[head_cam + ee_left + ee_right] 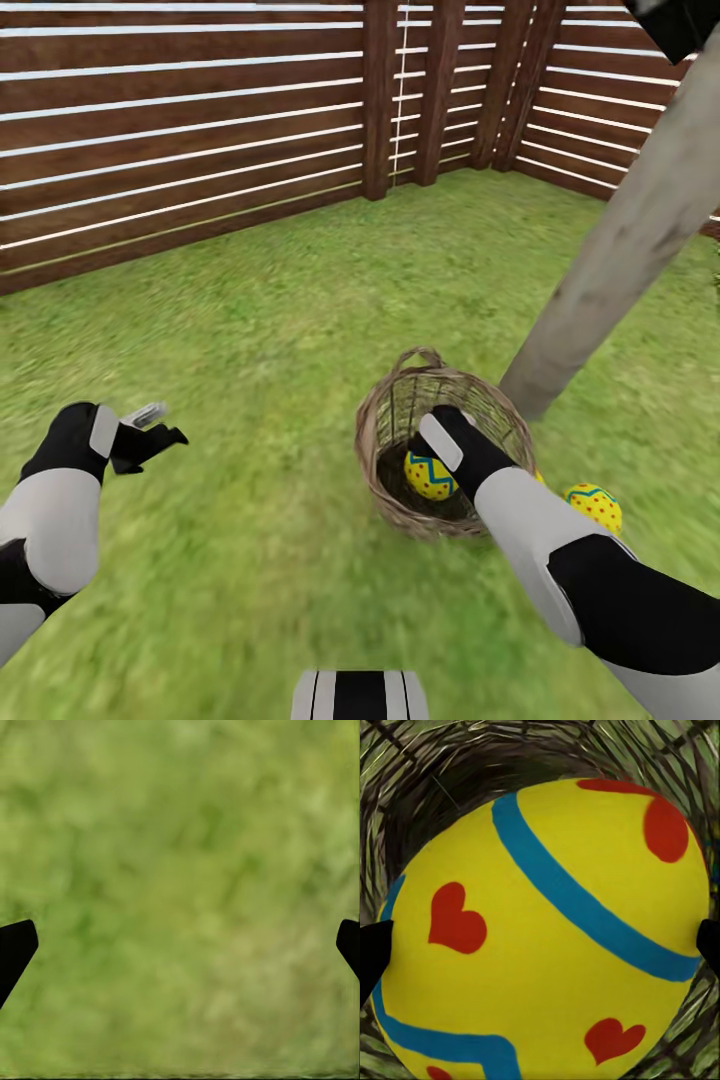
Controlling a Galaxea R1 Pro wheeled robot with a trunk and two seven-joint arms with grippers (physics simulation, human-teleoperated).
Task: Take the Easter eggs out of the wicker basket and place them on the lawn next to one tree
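Flat, even daylight fills the head view, with no clear sun direction and no glare. The lawn (250, 300) is bright and mottled, its texture smeared into soft streaks near the bottom and side edges. White light shows between the slats of the fence (180, 130). The inside of the wicker basket (390, 480) is dark. Up close, the grass is a blurred green wash, while the zigzag egg (547, 937) is vivid and evenly lit, its painted edges slightly soft.

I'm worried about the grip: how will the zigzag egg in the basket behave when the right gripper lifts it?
The zigzag egg looks smooth and rounded, so it could slip between the fingertips. The right gripper straddles its widest part, which should help. Released on the lawn, it would probably roll a little.
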